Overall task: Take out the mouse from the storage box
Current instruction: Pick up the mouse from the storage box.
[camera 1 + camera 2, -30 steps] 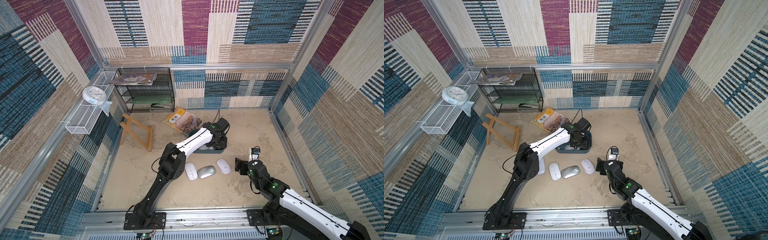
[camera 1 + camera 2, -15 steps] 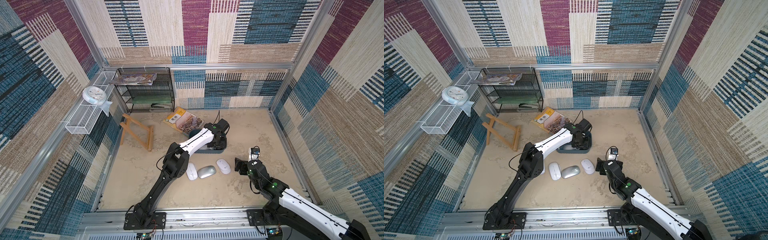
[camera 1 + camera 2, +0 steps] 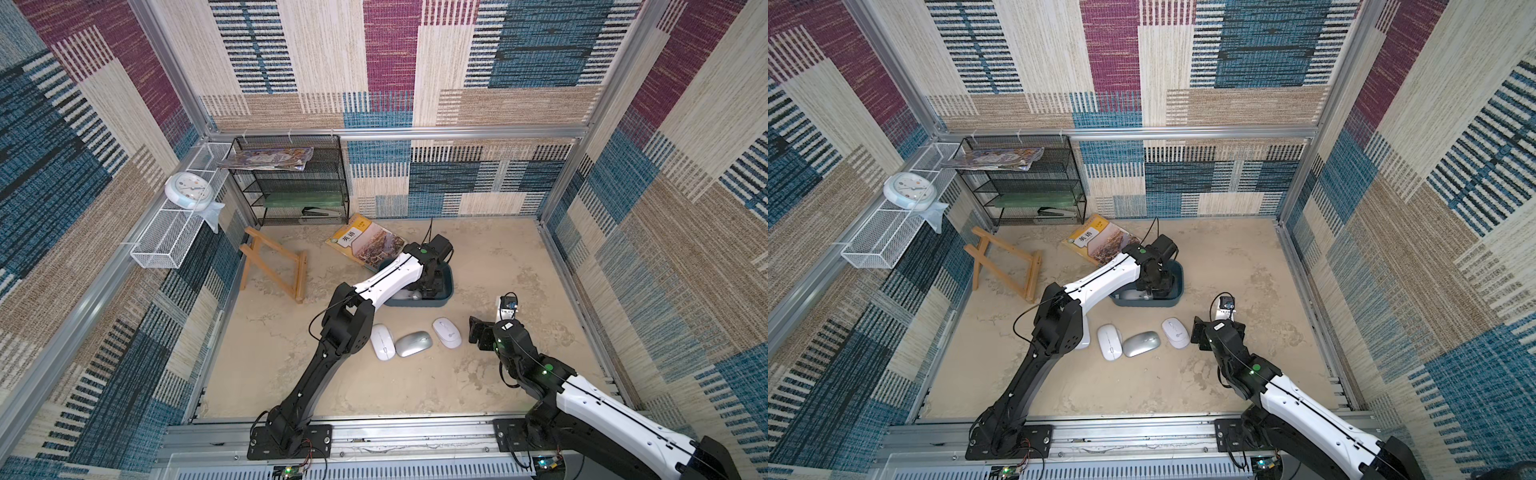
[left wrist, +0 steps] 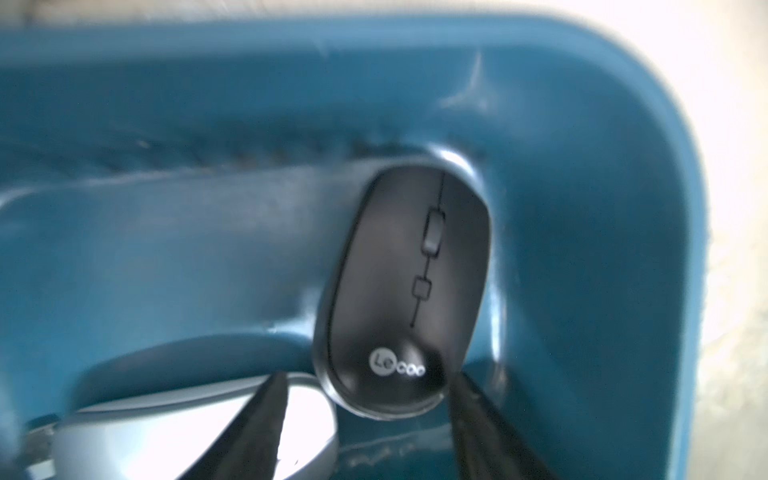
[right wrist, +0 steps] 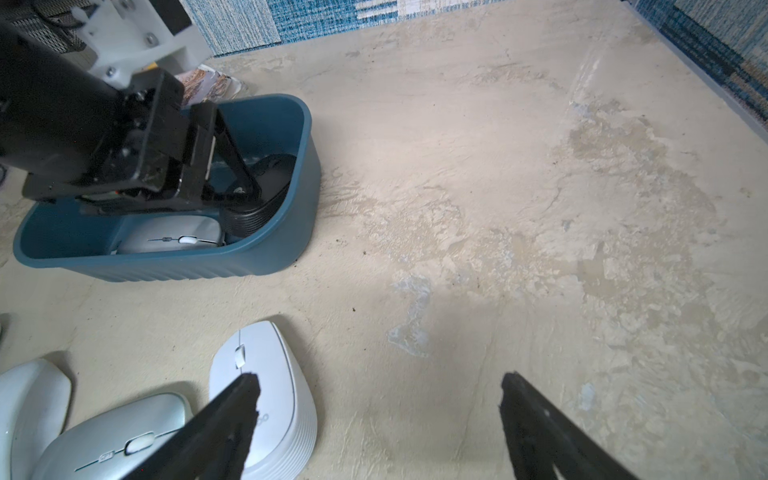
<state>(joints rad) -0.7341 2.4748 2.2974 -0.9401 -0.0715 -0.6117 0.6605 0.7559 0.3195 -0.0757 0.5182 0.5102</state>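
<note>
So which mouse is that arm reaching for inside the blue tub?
Look for the teal storage box on the beige tabletop, next to the book. Two mice lie in it: the one meant is the black mouse in the corner, with a white logo, not the pale silver mouse beside it.

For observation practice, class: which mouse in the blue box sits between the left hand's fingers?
The black mouse, framed by the left hand; the silver mouse lies aside.
</note>
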